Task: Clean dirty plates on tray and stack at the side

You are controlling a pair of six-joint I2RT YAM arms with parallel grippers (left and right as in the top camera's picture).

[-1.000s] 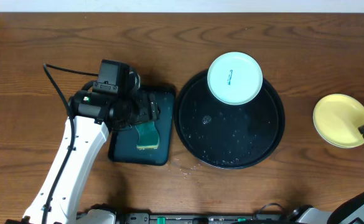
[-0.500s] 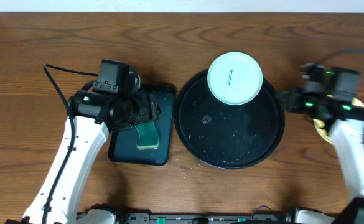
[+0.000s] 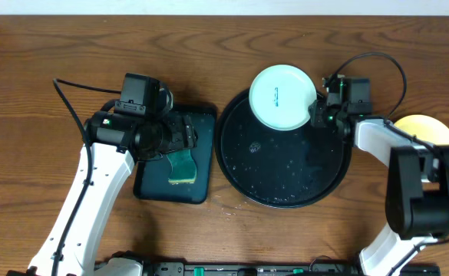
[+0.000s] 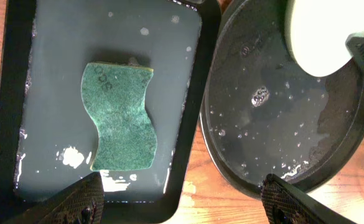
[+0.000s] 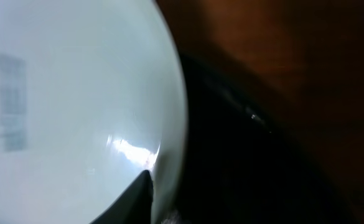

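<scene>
A pale mint-white plate (image 3: pixel 282 96) leans on the far rim of the large round black tray (image 3: pixel 285 172). It fills the left of the right wrist view (image 5: pixel 70 106). My right gripper (image 3: pixel 318 113) is at the plate's right edge, and one finger lies on the rim (image 5: pixel 178 205). The other finger is hidden in the dark under it. A pale yellow plate (image 3: pixel 427 126) lies on the bare wood at the far right, partly behind my right arm. No other mint plate shows. My left gripper (image 4: pixel 182 199) is open and empty.
A dark teal rectangular tray (image 3: pixel 151 188) holding a green sponge (image 3: pixel 182 167) and some water lies left of the black tray. The left wrist view shows the sponge (image 4: pixel 121 118), the teal tray (image 4: pixel 51 81) and the wet black tray (image 4: pixel 275 143).
My right arm swung left from the yellow plate at the table's right edge to the mint plate's right rim. The mint plate shifted slightly left. The left arm has not moved.
</scene>
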